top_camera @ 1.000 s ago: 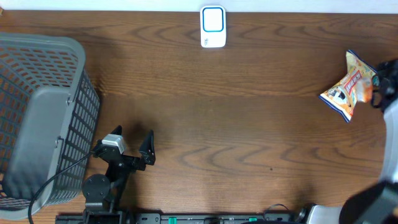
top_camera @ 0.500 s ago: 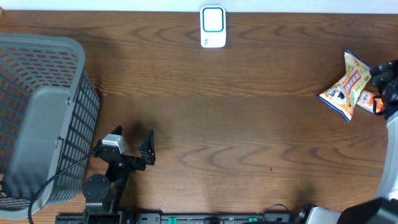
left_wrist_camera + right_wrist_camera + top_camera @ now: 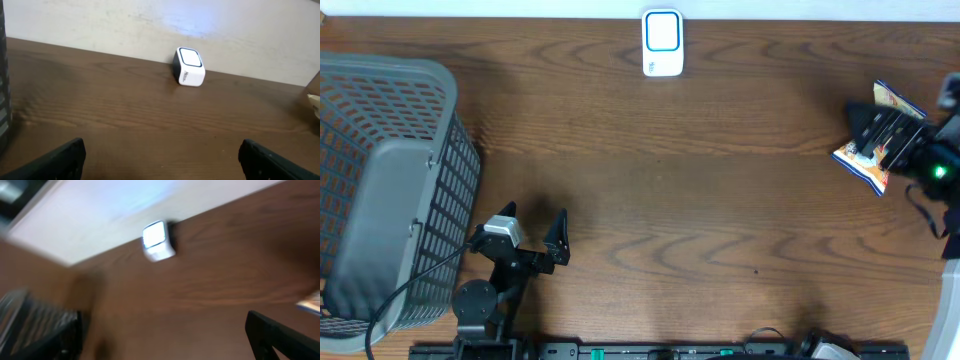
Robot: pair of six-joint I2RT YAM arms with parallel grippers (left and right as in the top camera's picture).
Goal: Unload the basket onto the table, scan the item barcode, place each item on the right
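We saw the snack bag lying at the right edge of the table, our right gripper over it, jaws wide apart, left gripper likewise agape, scanner well apart.

left gripper black, silver wrist block, black cable — right arm green-lit.

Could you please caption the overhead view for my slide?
Open right tool over the snack bag; white scanner at the far edge.
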